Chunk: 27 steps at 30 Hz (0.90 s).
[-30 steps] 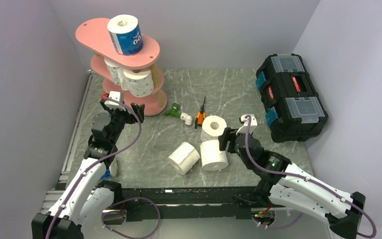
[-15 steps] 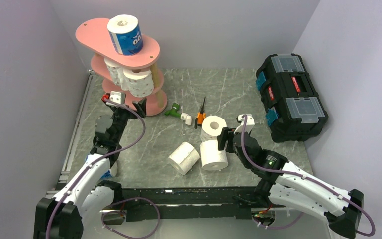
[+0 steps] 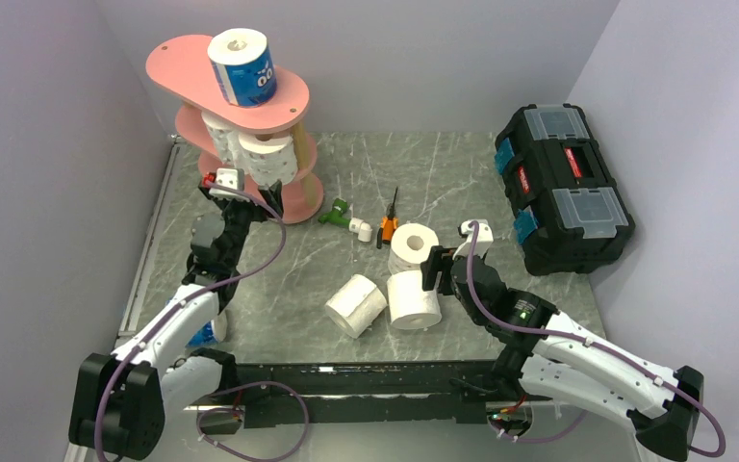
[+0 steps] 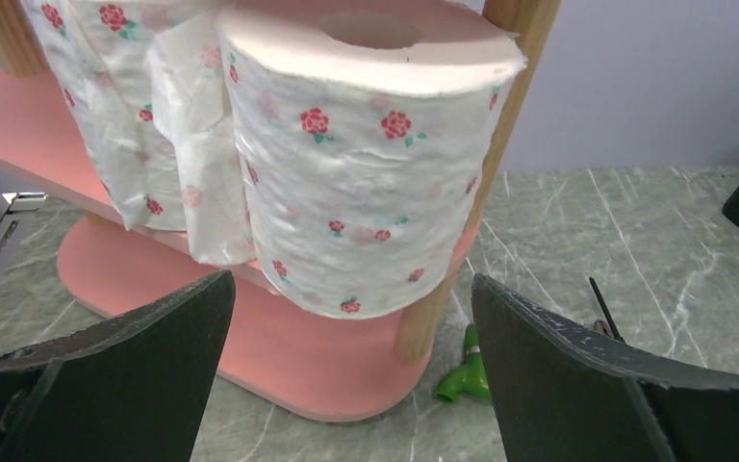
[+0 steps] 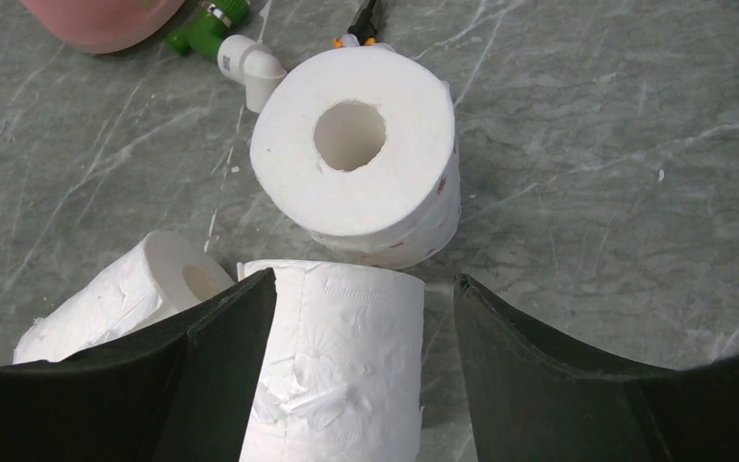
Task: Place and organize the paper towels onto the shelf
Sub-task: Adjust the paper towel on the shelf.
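Scanning from the left: the shelf (image 3: 289, 91) carries a blue-wrapped roll (image 3: 242, 65) on top and two rose-print rolls (image 4: 366, 164) on the middle tier. The left gripper (image 4: 351, 298) hovers at that tier, jaws wide, holding nothing. Roughly half done, I'd judge — four rolls sit unshelved on the worktop (image 3: 462, 173): a tipped roll (image 3: 356, 305), a plain roll, a far roll and a blue-wrapped roll by the left arm. The right gripper (image 5: 366, 289) hovers above the plain roll, jaws part-open — not clamped.
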Motion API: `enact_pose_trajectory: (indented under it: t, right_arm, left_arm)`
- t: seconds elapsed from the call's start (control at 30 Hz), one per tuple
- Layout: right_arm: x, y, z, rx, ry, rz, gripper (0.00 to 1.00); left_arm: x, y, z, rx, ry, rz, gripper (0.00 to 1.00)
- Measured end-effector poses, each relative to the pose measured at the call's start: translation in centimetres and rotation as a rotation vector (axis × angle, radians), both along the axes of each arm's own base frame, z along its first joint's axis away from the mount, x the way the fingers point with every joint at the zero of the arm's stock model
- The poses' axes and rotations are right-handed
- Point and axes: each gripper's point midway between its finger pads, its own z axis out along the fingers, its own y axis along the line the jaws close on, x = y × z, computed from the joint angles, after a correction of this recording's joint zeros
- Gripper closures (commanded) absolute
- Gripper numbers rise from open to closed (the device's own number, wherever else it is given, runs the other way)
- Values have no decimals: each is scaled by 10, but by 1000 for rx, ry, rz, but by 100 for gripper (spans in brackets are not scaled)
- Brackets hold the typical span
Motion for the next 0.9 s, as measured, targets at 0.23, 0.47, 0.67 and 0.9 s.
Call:
enact_pose_trajectory:
  t: [0.23,0.47,0.67,0.9]
  right_arm:
    - [0,0,0,-1,1,-1,30]
    - [0,0,0,-2,1,-1,30]
    - [1,-1,0,-3,0,-5,30]
    - [1,-1,0,-3,0,-7,30]
  left_arm:
    - [12,4,-1,-2,-1,37,1]
    - [22,10,-7,-4,13,85,1]
    - [27,15,-4,-11,2,117,1]
    - [33,16,-4,-15,-1,134,1]
